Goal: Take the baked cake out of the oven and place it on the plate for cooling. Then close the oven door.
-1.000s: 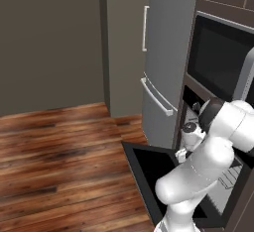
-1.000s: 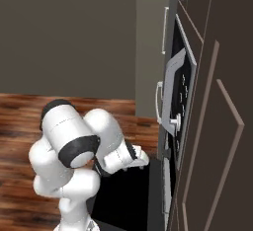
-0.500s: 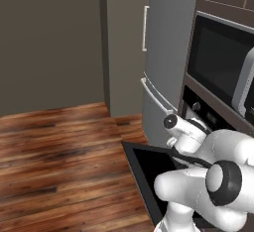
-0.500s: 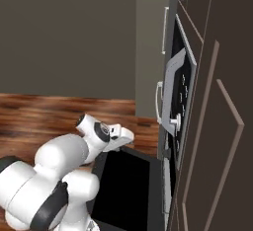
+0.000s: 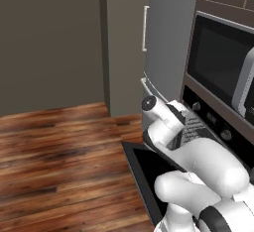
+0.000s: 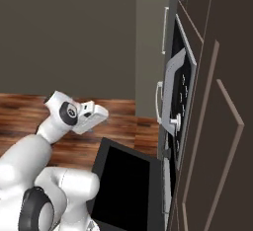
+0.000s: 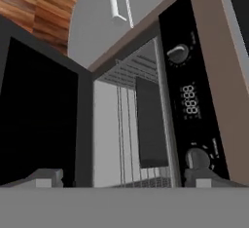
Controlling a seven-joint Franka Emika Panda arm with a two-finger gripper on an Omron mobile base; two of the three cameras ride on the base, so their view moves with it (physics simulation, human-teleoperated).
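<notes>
Two pincer (image 7: 121, 178) tips spread wide, empty, face the open oven (image 7: 146, 120) — the arm is drawing back from it.

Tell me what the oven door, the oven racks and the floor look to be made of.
Oven door: probably dark glass in a black frame, going by its smooth, flat black panel. Racks: thin grey parallel lines, likely metal wire. Floor: brown planks with grain streaks and a soft sheen, probably polished wood or wood-look laminate. All rendered, so materials are only apparent.
</notes>
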